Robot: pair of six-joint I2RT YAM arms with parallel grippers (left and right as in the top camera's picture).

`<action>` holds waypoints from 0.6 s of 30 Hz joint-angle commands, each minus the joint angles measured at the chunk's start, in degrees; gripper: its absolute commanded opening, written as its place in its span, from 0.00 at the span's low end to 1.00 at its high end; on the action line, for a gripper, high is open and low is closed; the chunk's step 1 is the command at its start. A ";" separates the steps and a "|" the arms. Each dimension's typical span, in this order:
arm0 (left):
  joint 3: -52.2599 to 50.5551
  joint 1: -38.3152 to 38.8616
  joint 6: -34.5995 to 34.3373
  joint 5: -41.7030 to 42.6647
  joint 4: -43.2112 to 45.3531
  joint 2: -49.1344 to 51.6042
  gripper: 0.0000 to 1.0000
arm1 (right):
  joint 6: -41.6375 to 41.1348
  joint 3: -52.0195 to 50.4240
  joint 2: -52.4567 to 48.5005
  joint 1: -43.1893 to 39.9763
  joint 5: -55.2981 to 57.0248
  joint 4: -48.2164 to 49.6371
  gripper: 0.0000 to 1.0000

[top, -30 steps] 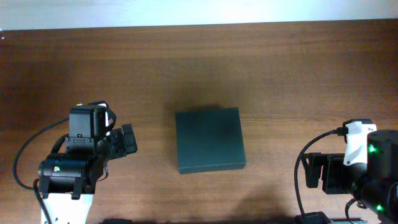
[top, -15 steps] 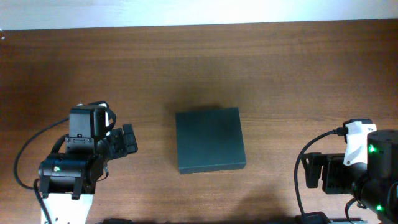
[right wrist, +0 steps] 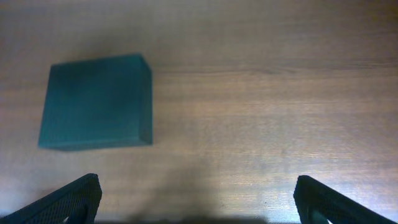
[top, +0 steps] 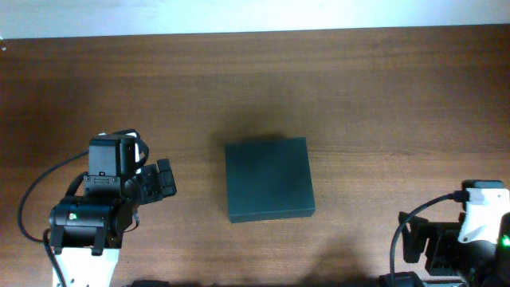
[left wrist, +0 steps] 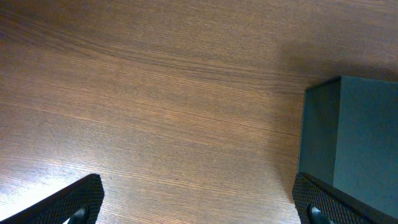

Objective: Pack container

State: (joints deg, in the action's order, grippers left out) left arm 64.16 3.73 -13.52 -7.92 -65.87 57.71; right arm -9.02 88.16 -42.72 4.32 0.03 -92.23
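Observation:
The container (top: 268, 180), a dark green-black matte box with its lid shut, lies flat in the middle of the wooden table. It also shows at the right edge of the left wrist view (left wrist: 354, 137) and at the upper left of the right wrist view (right wrist: 96, 101). My left gripper (top: 165, 179) is open and empty, left of the container and apart from it; its fingertips frame bare wood (left wrist: 199, 202). My right gripper (right wrist: 198, 199) is open and empty, held over bare wood near the table's front right; in the overhead view its fingers show too.
The wooden table (top: 358, 96) is bare apart from the container. A pale wall strip (top: 239, 16) runs along the far edge. Black cables loop beside both arm bases at the front corners.
The right arm has drawn back toward the front right corner, lower in the overhead view. The left arm and the container have not moved.

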 commanded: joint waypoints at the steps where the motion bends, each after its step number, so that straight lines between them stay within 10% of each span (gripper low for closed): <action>1: -0.35 -0.13 -0.17 0.48 0.28 0.26 0.99 | -0.09 -0.26 0.79 -4.00 0.50 3.43 0.99; 18: -0.35 -0.13 -0.17 0.48 0.28 0.26 0.99 | -0.09 -20.74 21.57 -6.08 -0.96 41.62 0.99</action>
State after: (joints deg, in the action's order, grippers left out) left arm 64.16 3.73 -13.52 -7.92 -65.71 57.71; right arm -8.99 73.52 -24.73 -1.52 -0.03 -54.48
